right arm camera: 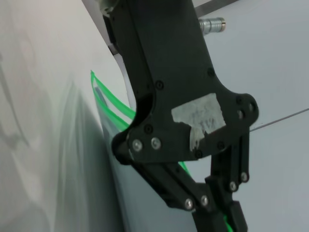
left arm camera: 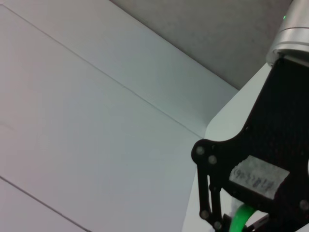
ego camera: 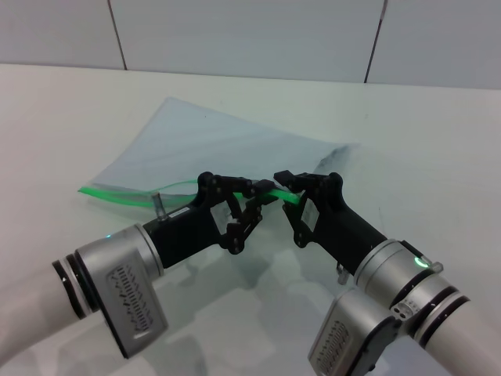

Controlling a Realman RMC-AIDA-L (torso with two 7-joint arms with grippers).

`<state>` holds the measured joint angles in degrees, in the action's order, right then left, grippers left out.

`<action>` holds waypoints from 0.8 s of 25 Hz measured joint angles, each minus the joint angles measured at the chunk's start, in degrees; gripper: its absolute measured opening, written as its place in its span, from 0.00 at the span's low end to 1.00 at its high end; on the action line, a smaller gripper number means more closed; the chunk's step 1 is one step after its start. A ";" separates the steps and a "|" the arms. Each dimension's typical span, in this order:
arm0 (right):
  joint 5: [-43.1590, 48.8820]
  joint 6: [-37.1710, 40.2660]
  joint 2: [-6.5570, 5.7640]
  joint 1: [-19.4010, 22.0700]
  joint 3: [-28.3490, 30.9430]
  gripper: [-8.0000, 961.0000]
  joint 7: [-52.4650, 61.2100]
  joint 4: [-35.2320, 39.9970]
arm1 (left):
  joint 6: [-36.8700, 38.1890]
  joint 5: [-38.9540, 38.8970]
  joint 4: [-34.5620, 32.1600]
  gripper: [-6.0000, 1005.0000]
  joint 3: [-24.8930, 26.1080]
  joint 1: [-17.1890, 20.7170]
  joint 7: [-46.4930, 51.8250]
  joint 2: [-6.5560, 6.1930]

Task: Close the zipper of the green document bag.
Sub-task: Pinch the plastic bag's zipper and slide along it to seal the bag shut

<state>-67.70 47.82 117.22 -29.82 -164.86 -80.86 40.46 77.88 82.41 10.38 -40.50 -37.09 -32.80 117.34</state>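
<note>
Two grippers pinch the green edge of a thin, floppy bag.

The green document bag lies on the white surface, its near edge lifted. It looks light, soft and slippery. The left gripper and right gripper almost touch, each with fingers pressed onto the zipper. One should hold the strip, one the slider, which is hidden.

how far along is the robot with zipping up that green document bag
Not closed yet. Both grippers are at the zipper: left gripper and right gripper meet near the strip's right end, lifting that edge of the green document bag. Toward the robot's left the strip still gapes. The slider isn't visible, so the closing pull remains.
</note>
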 joint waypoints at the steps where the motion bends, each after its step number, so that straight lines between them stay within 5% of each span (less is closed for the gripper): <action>1: 0.00 0.07 0.01 0.09 0.00 0.11 0.00 0.00 | 0.11 -0.04 0.00 0.09 0.03 0.11 0.00 0.00; 20: -0.57 8.08 -0.24 1.62 0.44 0.12 8.34 -5.93 | 0.29 -4.51 -0.09 0.09 0.87 2.48 0.02 -0.26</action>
<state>-68.27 55.90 116.98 -28.20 -164.42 -72.51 34.53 78.17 77.90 10.28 -39.63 -34.60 -32.78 117.08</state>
